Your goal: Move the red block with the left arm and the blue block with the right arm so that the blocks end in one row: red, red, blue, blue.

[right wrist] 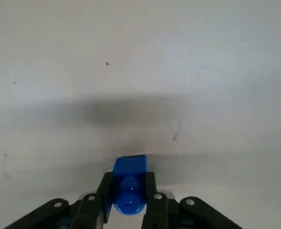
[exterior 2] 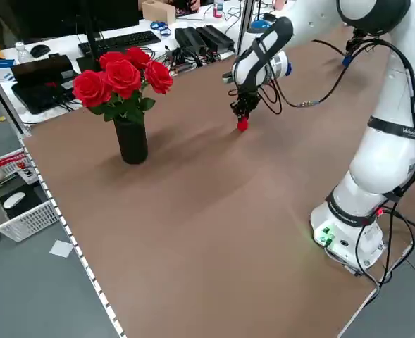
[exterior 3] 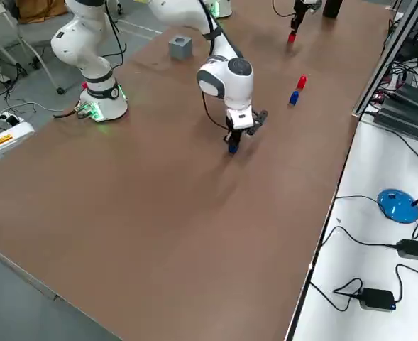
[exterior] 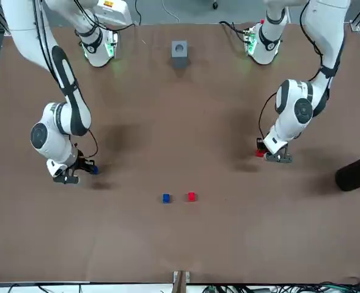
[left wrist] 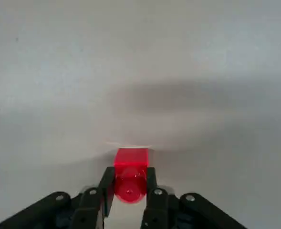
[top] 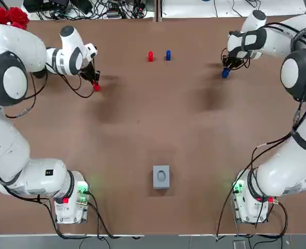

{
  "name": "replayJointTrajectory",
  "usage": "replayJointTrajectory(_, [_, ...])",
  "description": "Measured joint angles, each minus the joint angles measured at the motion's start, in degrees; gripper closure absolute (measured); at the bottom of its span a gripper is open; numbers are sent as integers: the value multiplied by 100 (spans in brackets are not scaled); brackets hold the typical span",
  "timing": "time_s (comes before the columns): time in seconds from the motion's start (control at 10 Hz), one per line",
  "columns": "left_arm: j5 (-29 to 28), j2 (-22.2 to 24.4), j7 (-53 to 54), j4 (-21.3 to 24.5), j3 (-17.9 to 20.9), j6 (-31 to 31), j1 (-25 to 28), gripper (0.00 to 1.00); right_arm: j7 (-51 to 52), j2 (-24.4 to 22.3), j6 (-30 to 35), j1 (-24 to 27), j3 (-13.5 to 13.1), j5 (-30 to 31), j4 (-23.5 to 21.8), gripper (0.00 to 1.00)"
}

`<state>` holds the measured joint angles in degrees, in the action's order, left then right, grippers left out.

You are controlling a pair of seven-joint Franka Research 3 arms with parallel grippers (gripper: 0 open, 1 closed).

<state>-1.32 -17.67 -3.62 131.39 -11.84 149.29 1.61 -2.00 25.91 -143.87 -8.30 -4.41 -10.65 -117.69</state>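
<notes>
We see the table (top: 142,129) top as matt brown and smooth. The red block (left wrist: 130,176) and blue block (right wrist: 129,181) read to us as glossy moulded plastic, red slightly translucent. On the left end effector (left wrist: 129,191), fingers (left wrist: 152,193) matt black with bright metal screw heads (left wrist: 157,192); same on the right end effector (right wrist: 129,193). We'd call the arm shells (top: 23,46) glossy white plastic. The grey box (top: 161,176) looks matt. The vase (exterior 2: 132,141) is matt black, rose petals (exterior 2: 122,74) velvety.

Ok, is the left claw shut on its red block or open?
Shut. The left claw's fingers press both sides of the red block, no gap showing in the wrist view.
</notes>
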Motion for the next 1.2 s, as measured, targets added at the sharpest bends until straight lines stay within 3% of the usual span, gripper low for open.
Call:
replayJointTrajectory(0.4, [0, -257, -113, -382, -48, 0, -114, 70, -706, 223, 16, -78, 269, -4, 366, 67])
replayJointTrajectory(1.2, [0, -1299, -927, -1986, -361, 5, -409, 70, -1864, 702, 240, -354, 505, -3, 1178, 68])
